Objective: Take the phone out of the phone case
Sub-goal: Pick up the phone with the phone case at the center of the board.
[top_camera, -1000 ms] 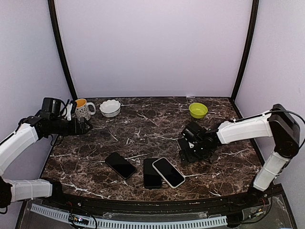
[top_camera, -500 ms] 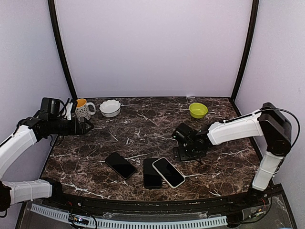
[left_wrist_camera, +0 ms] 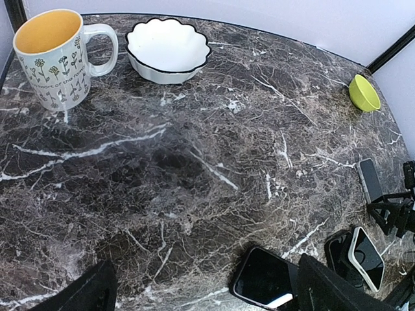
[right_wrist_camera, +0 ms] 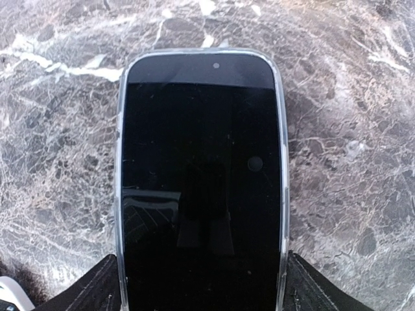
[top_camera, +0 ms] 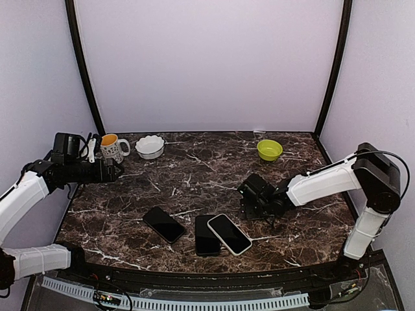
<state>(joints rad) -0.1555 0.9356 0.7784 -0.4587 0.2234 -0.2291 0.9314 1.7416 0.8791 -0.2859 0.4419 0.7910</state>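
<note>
Phone (right_wrist_camera: 201, 175), in clear case (right_wrist_camera: 119, 162): flat on table (top_camera: 194, 175), right of centre. Long axis runs straight out from right gripper (right_wrist_camera: 202, 285), fingers apart astride its near end. Left gripper (left_wrist_camera: 207, 293): spread, empty, far left edge.

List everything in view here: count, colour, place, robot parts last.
mug: one, white with yellow inside, far left
scalloped bowl: one, white, beside the mug
small bowl: one, green, far right
clear-cased phone: one, black screen, right of centre
white-rimmed phone: one, black screen, near centre
dark phone or case: one, black, touching the white-rimmed phone's left side
bare phone: one, black, further left
table: one, dark marble
left gripper: one, black, open near the mug
right gripper: one, black, fingers astride the clear-cased phone
</note>
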